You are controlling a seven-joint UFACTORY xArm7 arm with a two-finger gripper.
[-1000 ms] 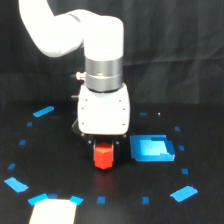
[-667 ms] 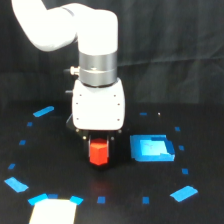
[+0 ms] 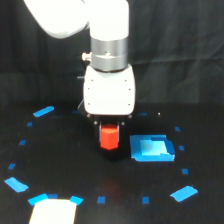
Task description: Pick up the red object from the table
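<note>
The red object, a small red-orange faceted block, sits between the dark fingers of my gripper, just under the white gripper body. The gripper is shut on it. The block hangs a little above the black table, with a dark shadow below it. The fingertips are hard to tell apart from the dark background.
A flat blue square tray lies on the table just to the exterior view's right of the block. Blue strips and small blue tape marks ring the area. A white patch lies at the front left edge.
The gripper, shut on the red block, has risen and shifted slightly to the exterior view's right, so the block now sits higher above the table.
</note>
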